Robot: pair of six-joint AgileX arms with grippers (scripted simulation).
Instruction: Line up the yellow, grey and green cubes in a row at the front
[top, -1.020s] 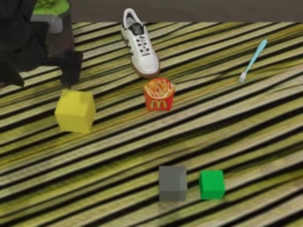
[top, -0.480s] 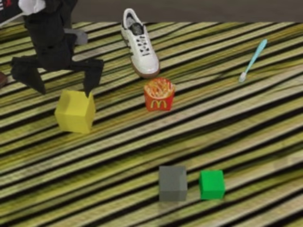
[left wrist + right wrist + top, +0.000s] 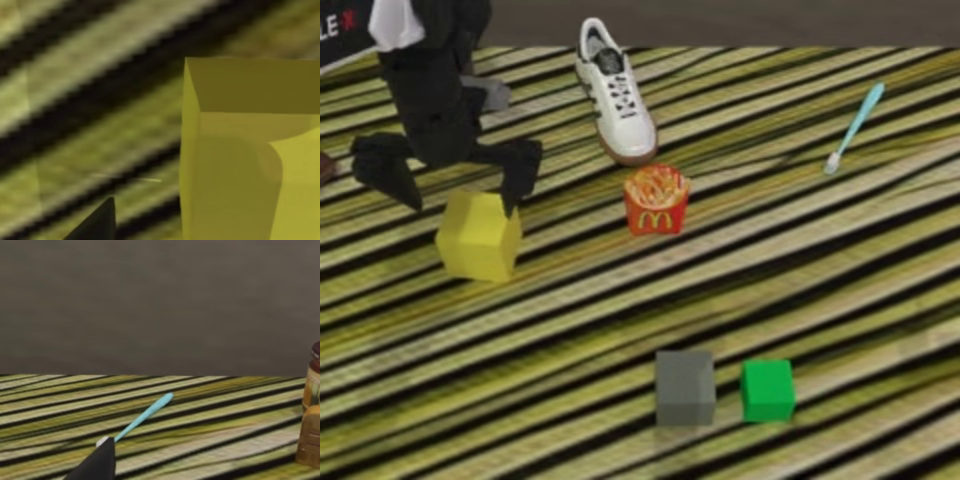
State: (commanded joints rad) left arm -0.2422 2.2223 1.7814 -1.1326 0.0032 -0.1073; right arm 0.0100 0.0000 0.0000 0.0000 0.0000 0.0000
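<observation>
The step in hand is, by my judgement, the pick-up of the last stray cube. At the top view's left, the left gripper (image 3: pixel 445 185) hangs over the far edge of the yellow cube (image 3: pixel 478 236), its jaws spread wide, one dark finger out past the cube's far left corner and the other at its far right corner. The left wrist view shows the yellow cube (image 3: pixel 250 150) large and close, with one fingertip (image 3: pixel 97 222) beside it and apart from it, so nothing is gripped yet. The next move calls for the gripper to settle lower and more squarely over the cube, so the fingers straddle two opposite faces, and only then to close; the cube sits slightly turned against the table's stripes, so the wrist may need to match that angle.

Toward the middle, a white sneaker (image 3: pixel 613 90) with dark side stripes lies at the back, and a red fries carton (image 3: pixel 656 203) bearing the yellow McDonald's arches stands in front of it. At the front, the grey cube (image 3: pixel 685 386) and the green cube (image 3: pixel 767 389) stand just beside each other, apart, already in a row; the yellow one should join them at the grey cube's left.

At the right, a light blue toothbrush (image 3: pixel 855 127) lies at the back. The right gripper is out of the top view, and its wrist camera shows only one fingertip, so I cannot tell how its jaws stand.
</observation>
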